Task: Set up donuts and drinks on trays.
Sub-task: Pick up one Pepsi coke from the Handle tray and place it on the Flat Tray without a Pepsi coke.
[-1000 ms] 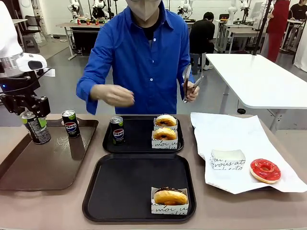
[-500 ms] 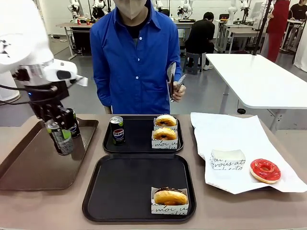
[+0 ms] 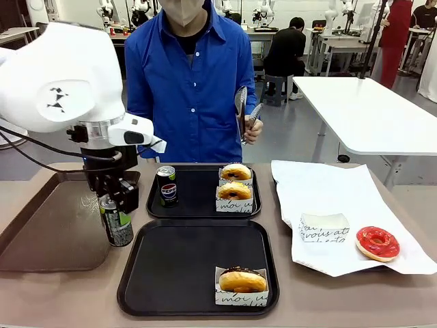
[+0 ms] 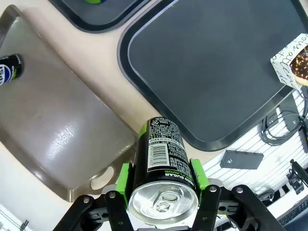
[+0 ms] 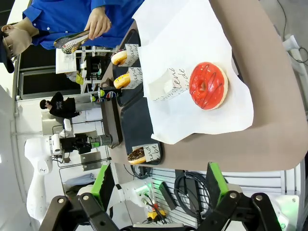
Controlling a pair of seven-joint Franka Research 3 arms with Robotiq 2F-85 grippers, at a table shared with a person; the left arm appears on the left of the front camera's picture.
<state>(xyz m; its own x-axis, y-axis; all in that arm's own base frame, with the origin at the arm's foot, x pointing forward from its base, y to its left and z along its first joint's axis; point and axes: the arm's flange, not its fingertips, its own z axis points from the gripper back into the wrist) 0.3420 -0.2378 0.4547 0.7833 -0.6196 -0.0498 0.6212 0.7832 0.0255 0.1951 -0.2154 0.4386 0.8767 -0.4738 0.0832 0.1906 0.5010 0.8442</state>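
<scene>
The left pincer (image 3: 117, 203) pinches a dark drink can with green trim and a silver top (image 3: 117, 224) by its sides, upright, over the strip of tan worktop (image 3: 341, 301) between the long brown plastic tray (image 3: 48, 232) and the near black square tray (image 3: 177, 266); whether its base touches cannot be told. That near tray carries one chocolate-topped donut in a white paper box (image 3: 242, 280). The far black square tray (image 3: 198, 210) holds a Pepsi can (image 3: 166, 186) and two boxed glazed donuts (image 3: 235, 182). A red-iced donut (image 3: 377, 242) lies on the white paper sheet (image 3: 321, 191) beside an empty white box (image 3: 324, 227). The right pincer (image 5: 159, 177) is spread, gripping nothing.
</scene>
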